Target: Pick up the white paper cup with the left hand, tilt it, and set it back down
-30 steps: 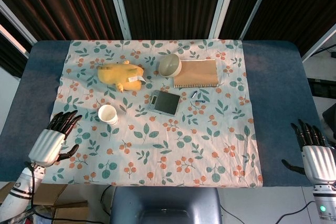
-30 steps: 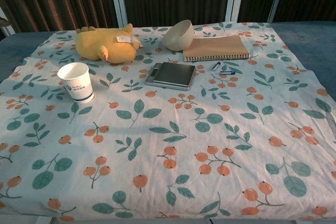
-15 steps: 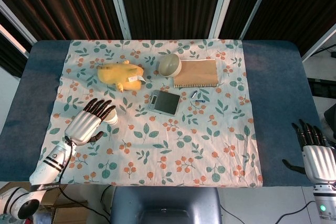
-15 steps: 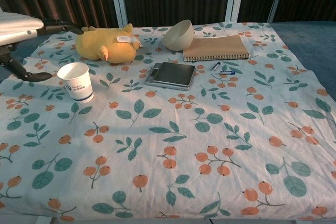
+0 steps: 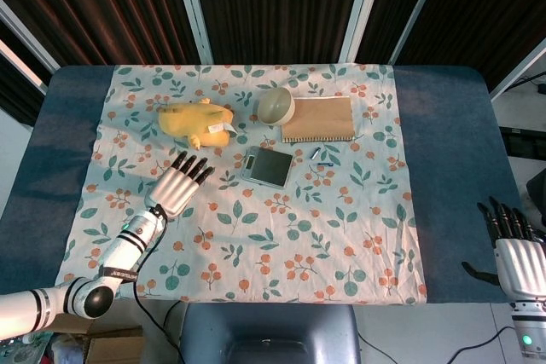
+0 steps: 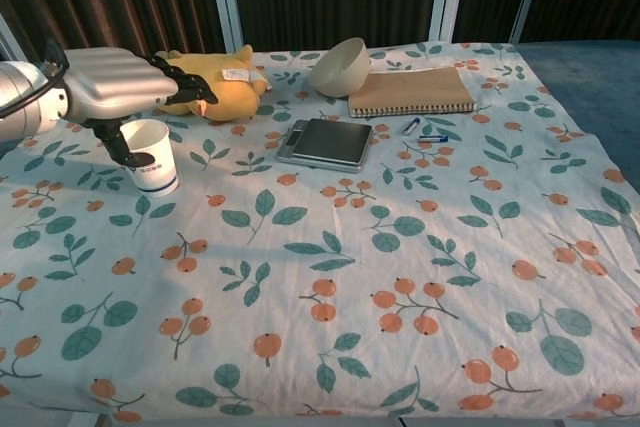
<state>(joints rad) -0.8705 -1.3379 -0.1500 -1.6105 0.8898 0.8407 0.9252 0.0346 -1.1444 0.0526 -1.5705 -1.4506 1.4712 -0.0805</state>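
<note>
The white paper cup stands upright on the floral cloth at the left, with blue print on its side. My left hand hovers right over its rim, fingers stretched out toward the plush toy and the thumb hanging down by the cup's left side. Nothing is gripped. In the head view the left hand covers the cup completely. My right hand hovers open at the table's right edge, far from the cup.
A yellow plush toy lies just behind the cup. A pale bowl, a brown notebook, a grey scale and two small blue-and-white items sit mid-table. The floral cloth spreads toward the front.
My left hand has swept in from the table's left edge to just above the cup, now hiding it in the head view. The cup and right hand stayed put.
</note>
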